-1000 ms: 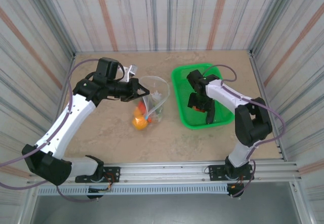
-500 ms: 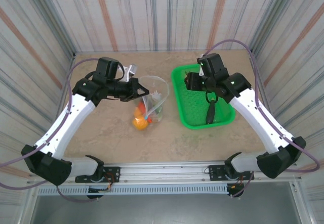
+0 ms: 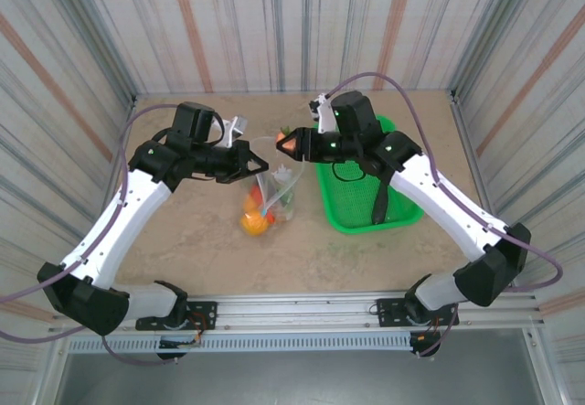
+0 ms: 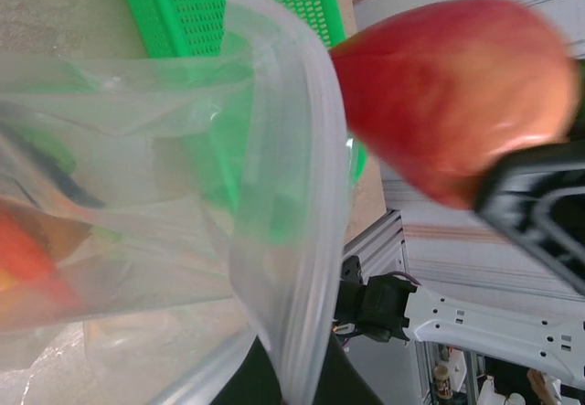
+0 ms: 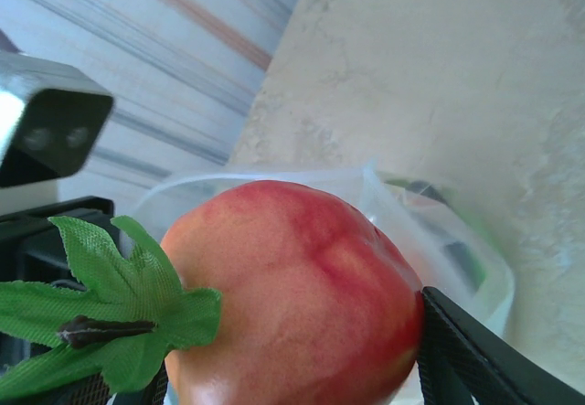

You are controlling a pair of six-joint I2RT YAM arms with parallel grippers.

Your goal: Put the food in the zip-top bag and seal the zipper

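1. Left gripper (image 3: pixel 262 164): clenched on the rim of the clear, crinkly plastic zip-top bag (image 3: pixel 279 187). It holds the mouth lifted and open, while the bag's lower end rests on the beige stone-patterned table (image 3: pixel 183 240).
2. Zipper: in the left wrist view the thin, pale press-seal zipper (image 4: pixel 315 204) runs along the raised mouth edge. It is unsealed and the lips stand apart.
3. Bag contents: a round orange toy fruit (image 3: pixel 253 223) lies at the bottom end of the bag. Other small coloured pieces sit beside it, too blurred through the plastic to name.
4. Right gripper (image 3: pixel 292 143): grasping a round red fruit (image 3: pixel 285 144) with a green cloth leaf (image 5: pixel 119 286). One black finger (image 5: pixel 466 359) presses against the fruit's side.
5. Red fruit position: in the air at the bag's open mouth. The left wrist view puts it just outside the rim, on the side away from the contents, so it is not yet inside.
6. Green mesh plastic basket (image 3: pixel 361 228): stands on the table just to the right of the bag. A long dark eggplant (image 3: pixel 379 202) lies in it.
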